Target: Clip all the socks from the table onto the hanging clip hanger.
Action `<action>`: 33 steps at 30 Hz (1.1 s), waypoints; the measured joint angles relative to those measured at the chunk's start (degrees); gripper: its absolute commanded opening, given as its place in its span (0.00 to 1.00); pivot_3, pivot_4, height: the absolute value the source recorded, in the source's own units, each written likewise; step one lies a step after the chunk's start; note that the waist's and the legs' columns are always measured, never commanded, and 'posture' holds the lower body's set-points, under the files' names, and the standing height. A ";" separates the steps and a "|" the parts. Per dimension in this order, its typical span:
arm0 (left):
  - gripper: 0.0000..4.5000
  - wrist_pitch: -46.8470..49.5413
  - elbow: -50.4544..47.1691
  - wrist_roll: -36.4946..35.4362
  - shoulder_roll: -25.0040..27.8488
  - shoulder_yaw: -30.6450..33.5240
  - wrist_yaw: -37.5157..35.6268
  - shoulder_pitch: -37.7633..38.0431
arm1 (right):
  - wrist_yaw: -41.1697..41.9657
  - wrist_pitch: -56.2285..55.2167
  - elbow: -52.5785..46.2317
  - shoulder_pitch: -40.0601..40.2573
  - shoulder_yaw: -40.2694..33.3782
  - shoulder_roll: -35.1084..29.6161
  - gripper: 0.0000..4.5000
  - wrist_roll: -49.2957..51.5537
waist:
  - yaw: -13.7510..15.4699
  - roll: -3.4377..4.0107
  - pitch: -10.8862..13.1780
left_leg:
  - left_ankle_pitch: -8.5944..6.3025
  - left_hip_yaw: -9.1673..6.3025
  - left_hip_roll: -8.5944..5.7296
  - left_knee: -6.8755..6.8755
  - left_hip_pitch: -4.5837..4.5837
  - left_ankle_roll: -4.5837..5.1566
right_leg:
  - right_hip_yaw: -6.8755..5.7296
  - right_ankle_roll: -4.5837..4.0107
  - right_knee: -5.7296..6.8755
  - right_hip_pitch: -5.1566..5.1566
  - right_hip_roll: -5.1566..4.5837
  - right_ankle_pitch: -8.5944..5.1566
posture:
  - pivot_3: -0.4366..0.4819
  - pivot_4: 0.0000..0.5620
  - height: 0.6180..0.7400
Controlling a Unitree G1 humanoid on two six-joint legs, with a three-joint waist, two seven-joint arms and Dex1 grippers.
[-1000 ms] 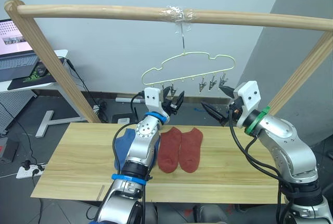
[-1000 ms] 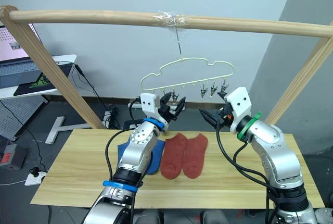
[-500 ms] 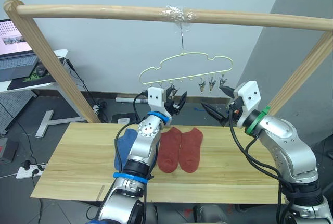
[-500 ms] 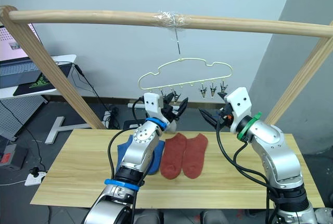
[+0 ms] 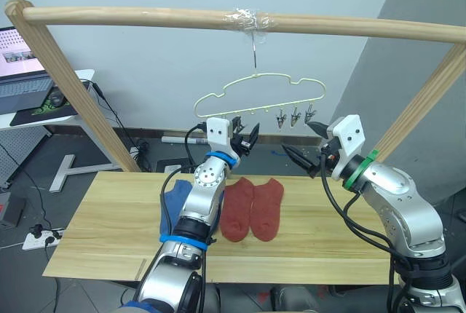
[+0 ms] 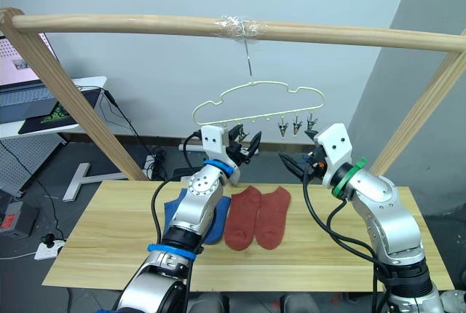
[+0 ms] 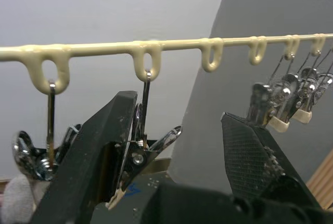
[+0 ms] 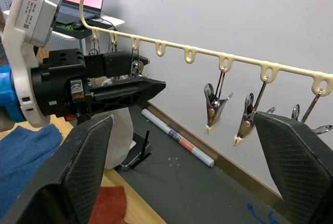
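The left arm covers much of the blue sock beside the rust-red socks.

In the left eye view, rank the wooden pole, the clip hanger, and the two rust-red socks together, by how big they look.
1. Wooden pole, largest, spanning the frame.
2. Clip hanger.
3. Rust-red socks, as a pair, smallest. They lie farther from the camera than the hanger, so real sizes may differ.

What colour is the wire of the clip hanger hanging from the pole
Pale yellow-green; the clip hanger shows it best in the right eye view.
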 measured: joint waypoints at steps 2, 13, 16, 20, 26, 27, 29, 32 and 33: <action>0.58 -0.15 0.26 0.14 0.02 0.00 0.04 -0.01 | 0.00 0.00 0.00 0.00 0.00 0.00 1.00 0.00 | -0.01 0.00 0.00 | 0.00 0.00 0.00 0.00 0.00 0.00 | 0.00 0.00 0.00 0.00 0.00 0.00 | 0.45 0.12 1.00; 0.04 -0.68 0.39 0.27 0.06 0.05 0.05 -0.02 | -0.01 0.00 0.00 0.00 0.00 -0.02 1.00 -0.01 | -0.01 0.00 0.00 | 0.00 0.00 0.00 0.00 0.00 0.00 | 0.00 -0.01 0.00 0.00 0.00 0.01 | 0.45 0.13 1.00; 0.04 -0.66 0.39 0.17 0.06 0.10 -0.03 -0.02 | -0.04 0.00 0.00 0.02 0.00 -0.01 1.00 -0.02 | -0.01 0.00 0.00 | 0.00 0.00 0.00 -0.01 0.00 0.00 | 0.00 -0.01 0.00 0.00 0.00 0.01 | 0.45 0.13 1.00; 0.04 0.17 0.34 -0.54 0.31 0.34 -0.73 0.00 | -1.06 0.00 0.13 1.71 1.50 0.76 1.00 -0.55 | -0.05 0.00 0.00 | 0.00 0.00 0.00 -0.01 0.00 0.00 | 0.00 0.00 0.00 0.00 0.00 0.00 | 0.46 0.14 1.00; 0.04 4.18 -2.00 -4.21 1.38 2.42 -3.37 0.58 | -5.53 -0.35 12.18 1.52 9.87 5.99 1.00 -7.41 | -0.32 0.00 0.00 | 0.01 0.00 0.01 0.00 0.05 0.00 | 0.00 0.11 0.04 0.02 0.01 -0.07 | 0.50 0.15 1.00; 0.04 5.26 -2.64 -4.95 2.00 2.69 -4.01 0.73 | -6.43 -0.42 15.91 1.14 10.94 7.93 1.00 -8.28 | -0.35 0.00 0.00 | 0.01 0.00 0.01 0.00 0.05 0.01 | 0.00 0.11 0.06 0.02 0.01 -0.06 | 0.50 0.15 1.00; 0.04 6.97 -3.90 -5.73 2.70 3.43 -4.78 0.97 | -7.78 -0.50 21.94 -0.06 12.44 11.33 1.00 -9.35 | -0.42 0.01 0.00 | 0.01 0.00 0.01 0.00 0.04 0.01 | 0.00 0.06 0.06 0.01 0.01 -0.03 | 0.52 0.15 1.00; 0.04 8.68 -5.40 -6.64 3.97 3.76 -5.69 1.42 | -10.46 -0.02 30.92 -3.38 12.69 16.46 1.00 -10.57 | -0.35 0.01 0.00 | 0.01 -0.04 0.01 -0.02 0.04 0.01 | -0.03 -0.11 0.05 0.01 0.01 0.06 | 0.54 0.16 1.00; 0.04 9.15 -6.00 -6.76 4.06 3.93 -5.77 1.65 | -11.34 0.00 33.56 -4.05 12.72 17.57 1.00 -11.11 | -0.17 0.01 0.00 | 0.01 -0.05 0.01 -0.02 0.04 0.01 | -0.04 -0.11 0.05 0.03 0.01 0.06 | 0.55 0.16 1.00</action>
